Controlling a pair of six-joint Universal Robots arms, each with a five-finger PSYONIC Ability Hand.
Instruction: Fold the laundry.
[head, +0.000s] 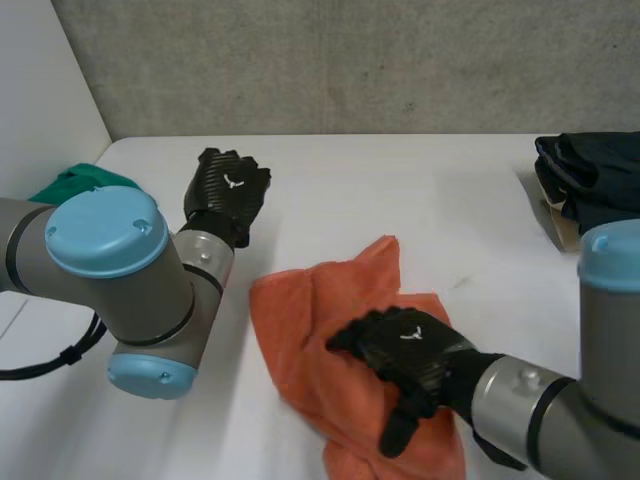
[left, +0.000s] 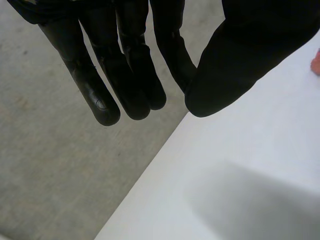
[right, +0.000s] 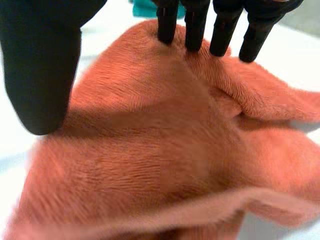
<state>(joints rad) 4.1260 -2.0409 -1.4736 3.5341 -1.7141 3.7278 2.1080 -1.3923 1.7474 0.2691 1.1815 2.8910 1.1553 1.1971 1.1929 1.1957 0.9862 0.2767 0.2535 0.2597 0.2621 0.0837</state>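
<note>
- Right now the orange cloth (head: 345, 330) lies rumpled on the white table (head: 420, 200), low and just right of centre in the head view, with one corner poking up toward the middle of the frame.
- Its surface is bunched into soft ridges and its near edge is doubled over. It is not folded flat.
- Above it is the right hand (head: 410, 350), coming in from the lower right and hovering over the cloth's middle.
- From the right wrist, its fingers (right: 195, 25) are straight and slightly spread, tips above a raised ridge of the cloth. The thumb (right: 40, 65) stands off to one side and pinches nothing.
- Over at the upper left, the left hand (head: 228, 195) hangs above bare table, well apart from the orange cloth.
- Its own wrist view shows fingers (left: 125, 75) curled nearly shut with the thumb's tip meeting the index finger, holding nothing.
- At the far left edge, a green cloth (head: 80, 182) peeks out behind the left arm (head: 110, 270).
- At the right edge, up top, sits a heap of dark clothing (head: 590, 170).
- Behind the table stands a grey wall (head: 350, 60).
</note>
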